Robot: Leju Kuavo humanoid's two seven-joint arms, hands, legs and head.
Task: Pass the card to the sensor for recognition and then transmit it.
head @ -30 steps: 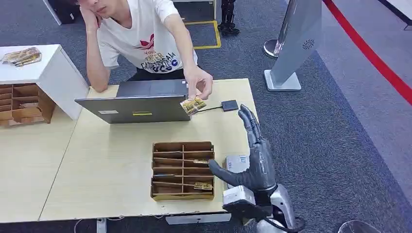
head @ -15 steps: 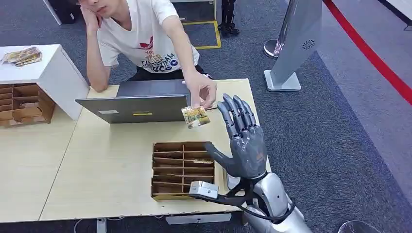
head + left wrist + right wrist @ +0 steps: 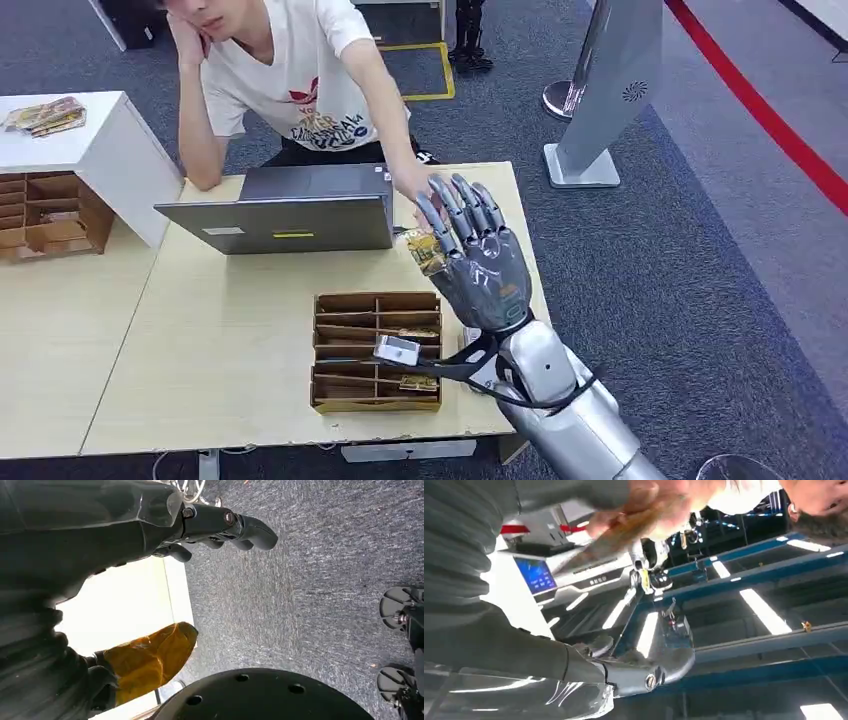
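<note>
Laptop [image 3: 290, 210] at table's [image 3: 200, 340] far edge, divided tray [image 3: 376, 350] before it, card [image 3: 427, 250] between them, right hand [image 3: 475, 262] beside card, person [image 3: 290, 80] behind laptop.

Card [image 3: 428, 250]: gold-yellow with dark print. Right hand [image 3: 478, 262] dark grey, arm [image 3: 560, 400] silver; table [image 3: 220, 330] pale wood, organizer [image 3: 377, 350] brown, laptop [image 3: 285, 215] grey. Carpet [image 3: 700, 280] speckled dark grey under red barrier strap; person's shirt [image 3: 300, 80] white with red-and-blue print.
</note>
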